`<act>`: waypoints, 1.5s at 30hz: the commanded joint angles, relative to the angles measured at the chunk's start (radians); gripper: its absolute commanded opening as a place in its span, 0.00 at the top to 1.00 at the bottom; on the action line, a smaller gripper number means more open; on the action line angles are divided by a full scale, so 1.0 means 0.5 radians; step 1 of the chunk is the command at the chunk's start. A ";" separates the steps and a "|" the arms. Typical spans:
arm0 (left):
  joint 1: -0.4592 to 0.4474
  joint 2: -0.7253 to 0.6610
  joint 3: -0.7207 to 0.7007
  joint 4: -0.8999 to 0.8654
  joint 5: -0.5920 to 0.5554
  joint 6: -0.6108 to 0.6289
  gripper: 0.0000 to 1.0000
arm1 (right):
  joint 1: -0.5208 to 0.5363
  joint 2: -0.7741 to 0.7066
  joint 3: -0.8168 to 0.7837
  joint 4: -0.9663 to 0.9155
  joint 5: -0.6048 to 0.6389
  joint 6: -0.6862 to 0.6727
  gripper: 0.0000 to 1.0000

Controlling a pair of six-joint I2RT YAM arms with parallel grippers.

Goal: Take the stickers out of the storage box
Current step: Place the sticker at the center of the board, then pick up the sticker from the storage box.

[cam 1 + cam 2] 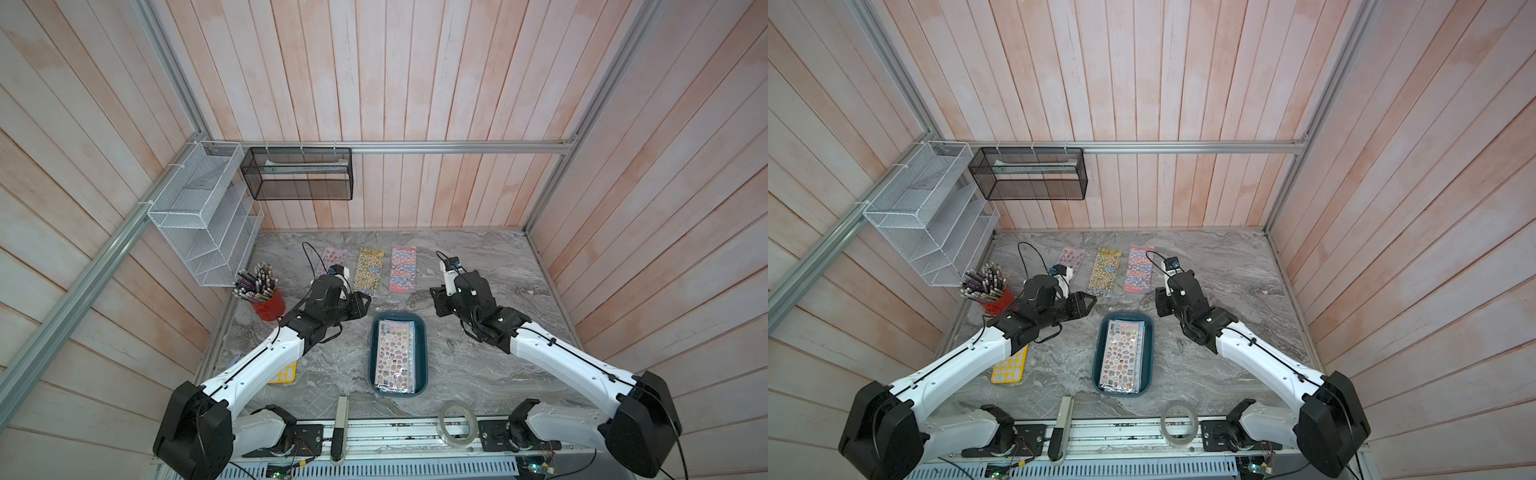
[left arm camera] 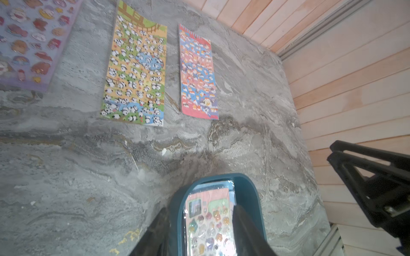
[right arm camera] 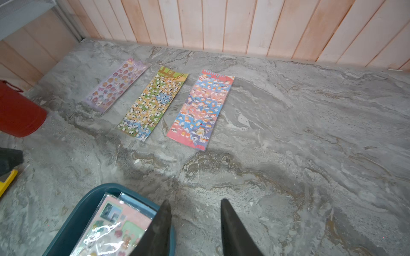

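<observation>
The teal storage box (image 1: 423, 349) lies in the middle of the table and holds a stack of stickers (image 1: 394, 357) in clear sleeves. Three more sticker sheets lie flat behind it: purple (image 1: 331, 258), yellow-green (image 1: 368, 270) and pink-blue (image 1: 403, 269). My left gripper (image 1: 366, 300) hovers off the box's far left corner. In the left wrist view it (image 2: 199, 219) is open, the box's far end showing between its fingers. My right gripper (image 1: 435, 302) hovers off the far right corner, open and holding nothing (image 3: 195, 200), with bare table between its fingers.
A red cup of pencils (image 1: 269, 306) stands at the left, and a yellow stencil (image 1: 286, 373) lies under my left arm. A tape roll (image 1: 457, 422) and a grey tool (image 1: 340, 424) sit at the front edge. A white mesh rack (image 1: 199, 216) and a black mesh basket (image 1: 297, 174) hang on the walls.
</observation>
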State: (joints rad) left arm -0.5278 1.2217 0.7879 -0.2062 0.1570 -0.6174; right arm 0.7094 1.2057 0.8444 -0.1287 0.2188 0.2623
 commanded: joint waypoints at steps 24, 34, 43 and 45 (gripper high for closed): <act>-0.512 0.178 -0.261 -0.080 -0.285 -0.293 0.52 | 0.656 0.773 -0.091 0.067 -0.020 0.542 0.87; -0.512 0.391 -0.141 -0.082 -0.164 -0.253 0.49 | 0.548 0.906 -0.195 0.354 -0.499 0.628 0.87; -0.510 0.448 -0.152 -0.031 -0.081 -0.296 0.51 | 0.482 0.974 -0.284 0.633 -0.822 0.635 0.88; -0.493 0.387 -0.132 -0.085 -0.131 -0.305 0.50 | 0.454 0.970 -0.307 0.659 -0.852 0.641 0.88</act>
State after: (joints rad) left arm -0.7799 1.4448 0.6956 -0.2424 0.1001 -0.7578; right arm 0.9424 1.6539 0.7334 0.2150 -0.1036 0.5705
